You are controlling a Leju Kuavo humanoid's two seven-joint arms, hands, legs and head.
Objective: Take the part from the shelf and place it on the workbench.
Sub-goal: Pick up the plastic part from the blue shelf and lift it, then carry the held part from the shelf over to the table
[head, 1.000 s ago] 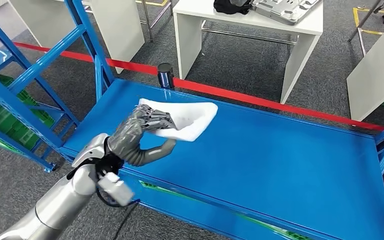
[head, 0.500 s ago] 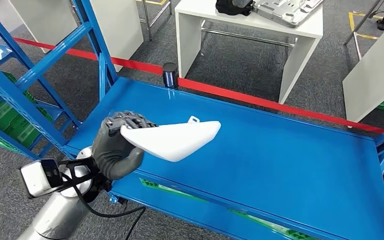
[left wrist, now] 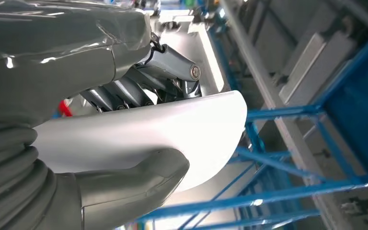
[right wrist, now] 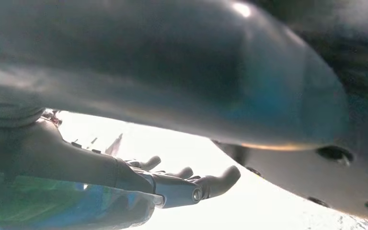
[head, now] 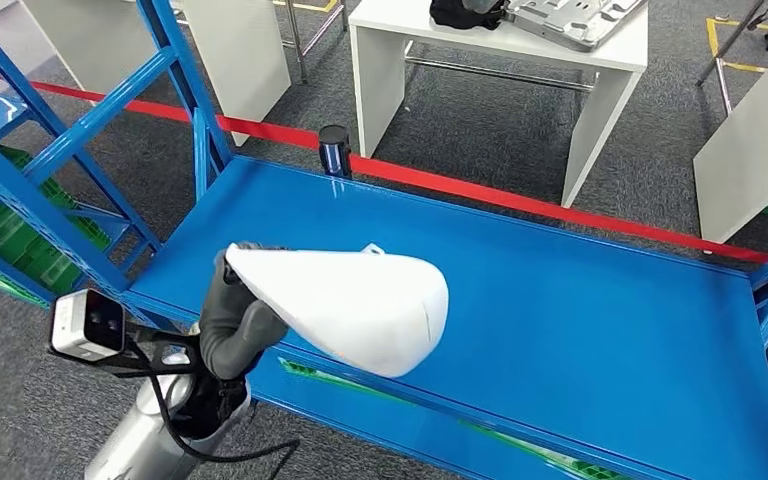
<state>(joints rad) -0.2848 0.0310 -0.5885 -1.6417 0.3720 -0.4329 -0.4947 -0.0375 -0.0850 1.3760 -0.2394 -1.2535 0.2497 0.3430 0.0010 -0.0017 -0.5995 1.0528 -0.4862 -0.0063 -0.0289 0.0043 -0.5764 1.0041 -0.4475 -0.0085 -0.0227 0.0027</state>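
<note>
The part [head: 360, 305] is a white, smooth, pointed shell. My left hand [head: 232, 318] grips it at its narrow end and holds it raised above the front edge of the blue shelf [head: 560, 300]. In the left wrist view the thumb [left wrist: 139, 184] presses one face of the part [left wrist: 139, 134] while the darker fingers [left wrist: 143, 81] clamp the other. My right hand [right wrist: 172, 184] hangs with its fingers spread apart and nothing in them. The white workbench [head: 600, 50] stands beyond the red tape line.
Blue rack uprights [head: 80, 130] rise at the left. A dark cylinder [head: 333, 150] stands at the shelf's far edge. The red tape line [head: 520, 200] crosses the grey floor. On the workbench lie a grey tray [head: 570, 18] and a black item [head: 463, 12]. White panels [head: 750, 150] stand right.
My left hand has drawn the raised part toward me, turning its broad face up to the camera. The wrist has rolled over.
</note>
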